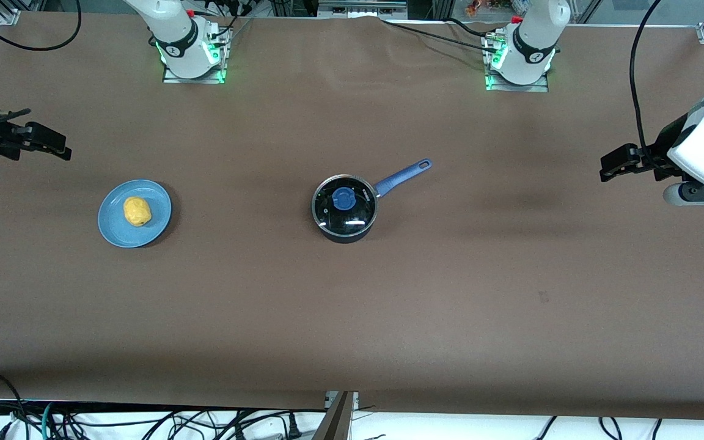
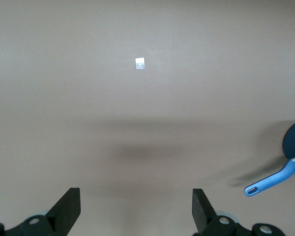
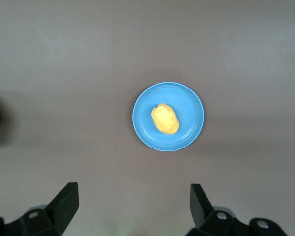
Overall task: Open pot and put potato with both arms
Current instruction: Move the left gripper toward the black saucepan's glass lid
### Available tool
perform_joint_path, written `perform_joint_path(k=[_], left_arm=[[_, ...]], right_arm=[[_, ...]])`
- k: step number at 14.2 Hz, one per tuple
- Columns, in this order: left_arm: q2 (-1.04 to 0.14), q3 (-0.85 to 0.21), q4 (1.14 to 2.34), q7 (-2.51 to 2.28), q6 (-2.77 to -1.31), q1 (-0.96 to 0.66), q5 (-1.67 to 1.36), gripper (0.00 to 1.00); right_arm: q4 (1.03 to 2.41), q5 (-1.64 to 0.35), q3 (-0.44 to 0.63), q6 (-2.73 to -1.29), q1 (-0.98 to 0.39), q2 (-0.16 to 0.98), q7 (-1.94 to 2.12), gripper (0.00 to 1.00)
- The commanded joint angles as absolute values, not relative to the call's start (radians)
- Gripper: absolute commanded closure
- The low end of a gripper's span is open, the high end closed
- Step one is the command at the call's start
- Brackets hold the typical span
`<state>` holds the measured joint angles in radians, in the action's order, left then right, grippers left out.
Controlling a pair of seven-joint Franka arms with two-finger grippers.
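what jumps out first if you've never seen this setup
The yellow potato on a light-blue plate, toward the right arm's end of the table, catches the eye first. Next comes the black pot mid-table, its glass lid on and blue handle pointing toward the left arm's end. The left gripper and right gripper hang open at the table's ends.

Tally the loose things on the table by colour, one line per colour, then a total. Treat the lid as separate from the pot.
Yellow: 1, the potato.
Light blue: 1, the plate under it.
Black with a blue handle: 1, the pot.
Clear glass with a blue knob: 1, the lid on the pot.
Total: 4.
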<state>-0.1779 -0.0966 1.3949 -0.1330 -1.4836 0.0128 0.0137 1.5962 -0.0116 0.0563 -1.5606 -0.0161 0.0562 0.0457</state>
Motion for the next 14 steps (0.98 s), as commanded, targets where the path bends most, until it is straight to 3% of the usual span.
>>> perform_joint_path(k=[1,6,8,14], left_arm=[[-0.161,-0.098,1.413,-0.117,-1.479,0.018,0.003,0.00],[-0.189,-0.120,1.410,-0.168,-1.488,-0.044,-0.006,0.00],[-0.218,-0.175,1.413,-0.303,-1.509,-0.080,-0.008,0.00],[-0.408,-0.232,1.401,-0.783,-1.788,-0.322,-0.003,0.00]], right_arm=[[1.595,-0.005,0.049,-1.545,-0.009,0.049,0.040,0.00],[1.595,-0.003,0.049,-1.545,-0.011,0.049,0.046,0.00],[1.595,-0.003,0.049,-1.543,-0.009,0.049,0.049,0.00],[1.600,-0.005,0.049,-1.531,-0.009,0.049,0.051,0.00]])
